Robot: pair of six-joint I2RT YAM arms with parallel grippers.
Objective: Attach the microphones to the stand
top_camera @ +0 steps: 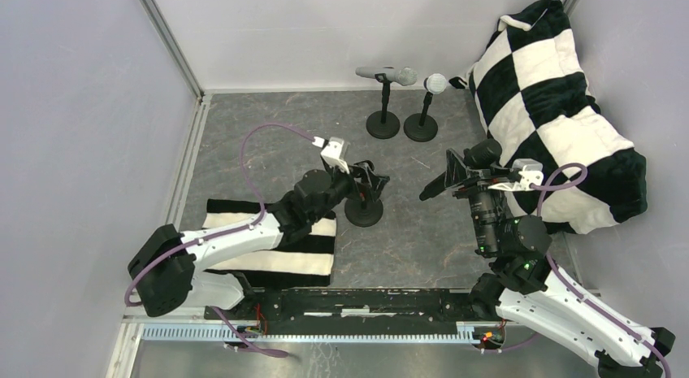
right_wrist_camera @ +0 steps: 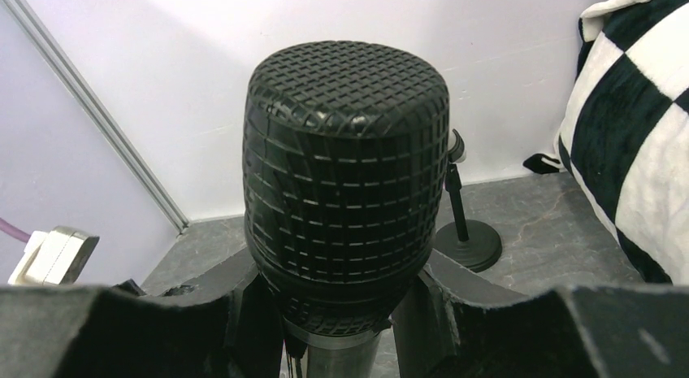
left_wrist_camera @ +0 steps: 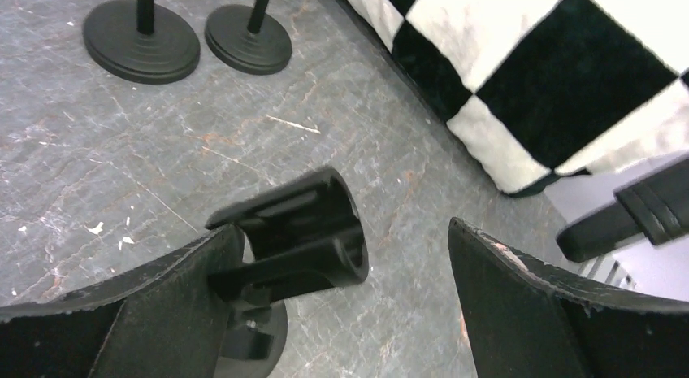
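Firmly, right hand [right_wrist_camera: 341, 317] clamps black microphone [right_wrist_camera: 345, 150] below its head; left hand [left_wrist_camera: 341, 232] gapes around stand clip [left_wrist_camera: 305, 219].

Two stands are standing side by side at the far middle of the table [top_camera: 244, 167]. The left stand [top_camera: 383, 124] is carrying the first microphone [top_camera: 388, 74] lying across its top, and the right stand [top_camera: 420, 128] is carrying the second microphone [top_camera: 435, 84]. The third stand [top_camera: 363, 212] is sitting nearer, left of centre, with its clip [left_wrist_camera: 305, 228] lying between the spread fingers of the left gripper [top_camera: 372, 181]. To its right, the right gripper [top_camera: 455, 180] is clamping the third microphone [right_wrist_camera: 348, 175]. A cushion [top_camera: 561, 110] is lying along the right side, and a cloth [top_camera: 309, 264] is lying at the near left under the left arm.
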